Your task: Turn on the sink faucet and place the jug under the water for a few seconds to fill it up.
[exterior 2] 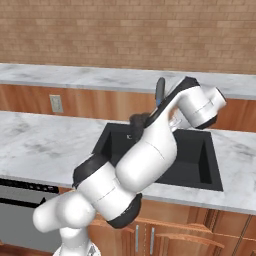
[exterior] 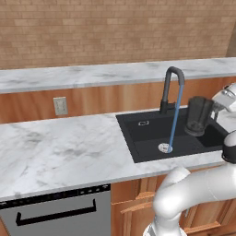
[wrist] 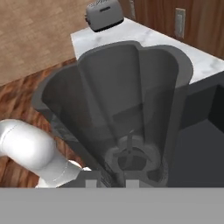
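The sink faucet (exterior: 171, 86) arches over the black sink (exterior: 138, 133), and the water (exterior: 173, 123) runs in a thin blue stream onto the silver drain (exterior: 165, 148). The dark jug (exterior: 199, 115) hangs above the right part of the basin, to the right of the stream and apart from it, mouth up and slightly tilted. My gripper (exterior: 215, 109) is shut on the jug from the right. In the hand view the jug (wrist: 122, 100) is seen close, mouth toward the camera. In the right base view my arm hides most of the jug (exterior 2: 137, 124) and the faucet (exterior 2: 160, 90).
A wall outlet (exterior: 60, 106) sits left of the sink below a raised marble ledge (exterior: 92, 76). A dishwasher (exterior: 55, 212) is under the left counter. A toaster (wrist: 104, 14) stands on a far counter in the hand view.
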You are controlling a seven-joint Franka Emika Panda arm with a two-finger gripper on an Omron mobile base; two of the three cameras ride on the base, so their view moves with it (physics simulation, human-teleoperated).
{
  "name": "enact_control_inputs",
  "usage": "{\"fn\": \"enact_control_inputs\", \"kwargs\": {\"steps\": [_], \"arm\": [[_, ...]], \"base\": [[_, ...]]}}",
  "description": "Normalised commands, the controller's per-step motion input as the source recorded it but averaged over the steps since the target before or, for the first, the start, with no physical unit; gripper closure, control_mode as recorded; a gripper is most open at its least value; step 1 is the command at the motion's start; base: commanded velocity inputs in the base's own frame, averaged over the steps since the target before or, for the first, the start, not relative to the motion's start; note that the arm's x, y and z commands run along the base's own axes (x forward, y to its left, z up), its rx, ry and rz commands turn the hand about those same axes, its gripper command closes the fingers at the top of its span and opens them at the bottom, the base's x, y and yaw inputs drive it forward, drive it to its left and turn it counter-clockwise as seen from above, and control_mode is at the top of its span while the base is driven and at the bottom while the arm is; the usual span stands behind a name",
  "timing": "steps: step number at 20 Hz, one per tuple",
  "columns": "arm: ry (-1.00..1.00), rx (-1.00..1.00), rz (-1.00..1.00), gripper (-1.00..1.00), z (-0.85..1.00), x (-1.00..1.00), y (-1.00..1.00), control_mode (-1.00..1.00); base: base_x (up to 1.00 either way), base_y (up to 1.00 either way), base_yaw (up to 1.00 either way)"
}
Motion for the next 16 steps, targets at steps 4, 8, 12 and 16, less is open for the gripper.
{"fn": "enact_control_inputs", "kwargs": {"steps": [4,8,12,16], "arm": [[0.00,0.00,-0.05,1.00,-0.29,0.40,0.00,-1.00],[0.00,-0.01,-0.07,1.00,-0.33,0.30,0.00,-1.00],[0.00,-0.03,-0.13,1.00,-0.39,0.21,0.00,-1.00],[0.00,-0.03,-0.14,1.00,-0.30,0.39,0.00,-1.00]], "base": [[0.00,0.00,0.00],[0.00,0.00,0.00],[0.00,0.00,0.00],[0.00,0.00,0.00]]}}
